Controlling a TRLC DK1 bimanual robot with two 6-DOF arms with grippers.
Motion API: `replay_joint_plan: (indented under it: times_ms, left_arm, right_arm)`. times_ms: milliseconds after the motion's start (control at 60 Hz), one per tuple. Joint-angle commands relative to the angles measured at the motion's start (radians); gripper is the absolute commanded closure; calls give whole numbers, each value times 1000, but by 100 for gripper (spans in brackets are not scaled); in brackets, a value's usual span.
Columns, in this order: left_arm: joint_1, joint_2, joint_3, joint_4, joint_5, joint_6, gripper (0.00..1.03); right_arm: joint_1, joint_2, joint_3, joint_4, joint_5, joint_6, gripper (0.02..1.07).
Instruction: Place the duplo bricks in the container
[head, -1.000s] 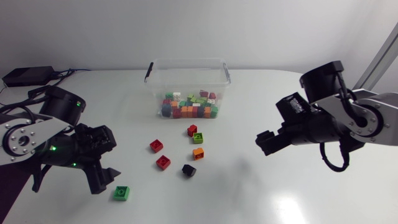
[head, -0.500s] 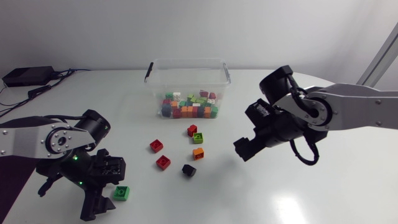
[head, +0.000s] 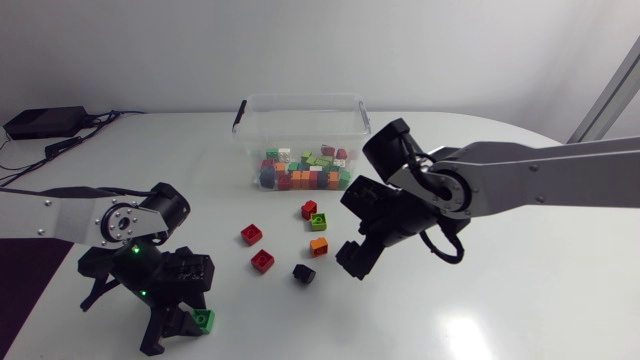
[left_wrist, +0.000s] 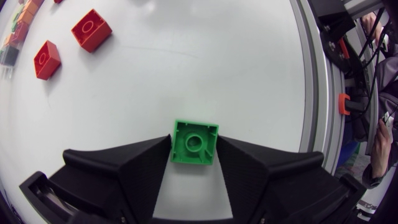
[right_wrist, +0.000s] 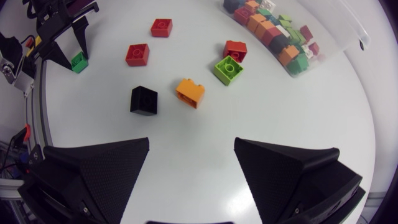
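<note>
L gripper (left_wrist: 194, 149) sits low on the table (head: 480, 310), its two fingers pressed against opposite sides of a green brick (left_wrist: 194, 142). The brick lies flat, hollow underside up, toward the table's left side, well apart from the container (head: 300, 125). R gripper (right_wrist: 191, 148) hangs over the middle w/ fingers spread wide and nothing btwn them. A black brick (right_wrist: 143, 99) and an orange brick (right_wrist: 190, 92) lie just ahead of it. Beyond those are a lime brick (right_wrist: 228, 69) w/ a red brick (right_wrist: 235, 50) just beside it. A second red brick (right_wrist: 137, 54) and a third red brick (right_wrist: 161, 27) lie nearer the L arm. The container is a clear plastic box at the back, its floor covered w/ mixed red, green, orange and white bricks. The tabletop is plain white and glossy.
</note>
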Motion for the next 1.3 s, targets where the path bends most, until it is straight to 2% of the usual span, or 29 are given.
replay_joint_plan:
  times_ms: [0,83,150,250,383,633,750,917,1000,1133,1283]
  left_arm:
    - [-9,18,21,7,23,38,62]
    - [-17,24,19,17,30,35,62]
    - [-22,23,19,16,35,34,62]
    - [-25,15,24,7,40,38,62]
    - [-43,12,27,2,49,40,62]
    - [-66,11,35,2,49,24,62]
    - [-40,-23,59,-15,49,26,62]
    - [54,-100,187,-58,95,12,62]
    - [75,-111,271,-82,127,-17,62]
    - [80,-95,386,-70,179,-98,62]
    - [77,-58,504,4,234,-212,62]
  right_arm:
    - [1,80,51,10,-6,-67,8]
    - [1,163,119,-5,-4,-30,8]
    - [14,227,182,-9,86,56,9]
    - [54,258,241,-28,154,145,9]
    - [79,299,330,-144,169,260,9]
    - [108,381,415,-245,180,421,9]
    - [117,407,436,-262,185,446,10]
    - [122,445,464,-257,211,459,14]
    - [133,467,473,-251,220,475,21]
    - [131,497,479,-249,223,486,24]
    - [133,500,472,-225,223,496,47]
